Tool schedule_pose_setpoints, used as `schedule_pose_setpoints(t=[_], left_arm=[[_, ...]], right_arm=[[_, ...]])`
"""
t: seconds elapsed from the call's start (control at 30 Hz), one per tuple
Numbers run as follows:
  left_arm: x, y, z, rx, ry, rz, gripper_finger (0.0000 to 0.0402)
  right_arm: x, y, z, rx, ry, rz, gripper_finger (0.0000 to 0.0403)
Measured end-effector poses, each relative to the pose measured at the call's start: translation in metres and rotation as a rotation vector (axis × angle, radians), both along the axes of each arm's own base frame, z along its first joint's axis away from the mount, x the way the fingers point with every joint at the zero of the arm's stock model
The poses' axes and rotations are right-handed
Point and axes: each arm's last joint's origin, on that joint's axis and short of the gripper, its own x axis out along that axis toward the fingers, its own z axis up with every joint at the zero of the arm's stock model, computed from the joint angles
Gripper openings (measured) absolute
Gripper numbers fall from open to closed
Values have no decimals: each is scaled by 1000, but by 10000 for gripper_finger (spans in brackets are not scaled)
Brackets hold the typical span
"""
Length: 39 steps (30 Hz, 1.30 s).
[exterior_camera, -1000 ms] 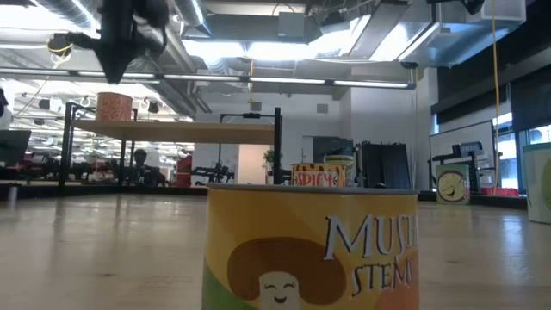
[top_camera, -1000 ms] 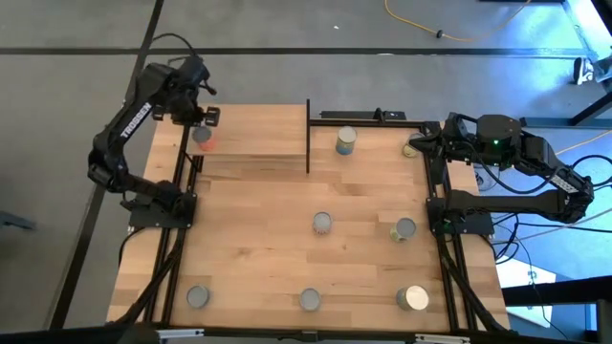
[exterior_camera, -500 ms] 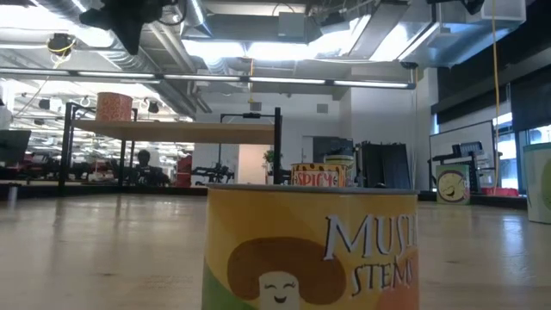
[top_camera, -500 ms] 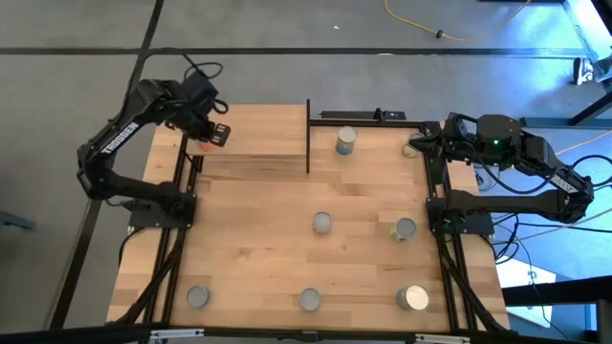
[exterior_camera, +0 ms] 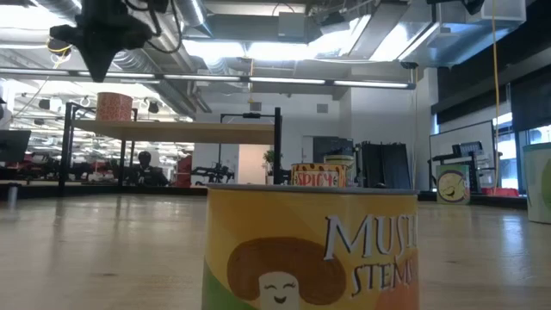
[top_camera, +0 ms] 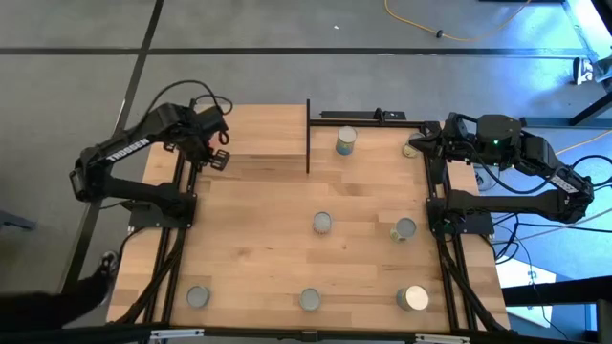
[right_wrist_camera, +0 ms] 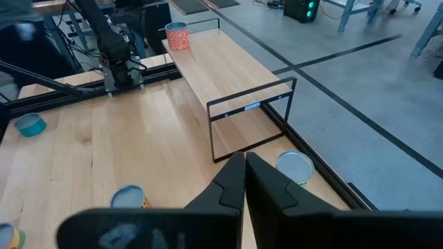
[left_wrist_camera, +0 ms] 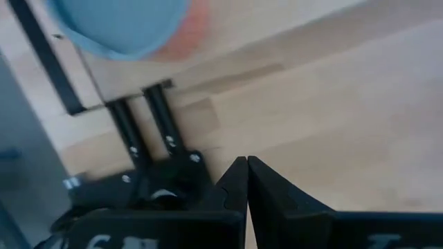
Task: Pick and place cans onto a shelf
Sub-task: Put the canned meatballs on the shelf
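Wooden surface carries seven cans, while a pink-labelled can stands on the shelf at its far left end. Left pincer hangs beside the shelf, fingers pressed together, empty. Right pincer, likewise closed and empty, waits at the surface's right edge.

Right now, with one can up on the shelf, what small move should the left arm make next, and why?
Probably swing the left gripper, shut and empty, toward the nearest can on the table and open it. The pink can already stands on the shelf, while several cans remain on the tabletop.
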Motion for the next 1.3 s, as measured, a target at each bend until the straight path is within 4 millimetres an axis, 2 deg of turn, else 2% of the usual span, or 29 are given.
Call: schedule_pose_setpoints(t=[0.17, 0.4, 0.97, 1.3], left_arm=[[-7, 8, 1, 93, 63, 29, 0], [-13, 21, -2, 70, 91, 35, 0], [1, 43, -18, 16, 170, 19, 0], [0, 58, -22, 30, 164, 21, 0]], right_arm=[[0, 0, 0, -8, 3, 4, 16], [0, 0, 0, -21, 9, 9, 16], [0, 0, 0, -17, 7, 8, 16], [0, 0, 0, -16, 7, 8, 16]])
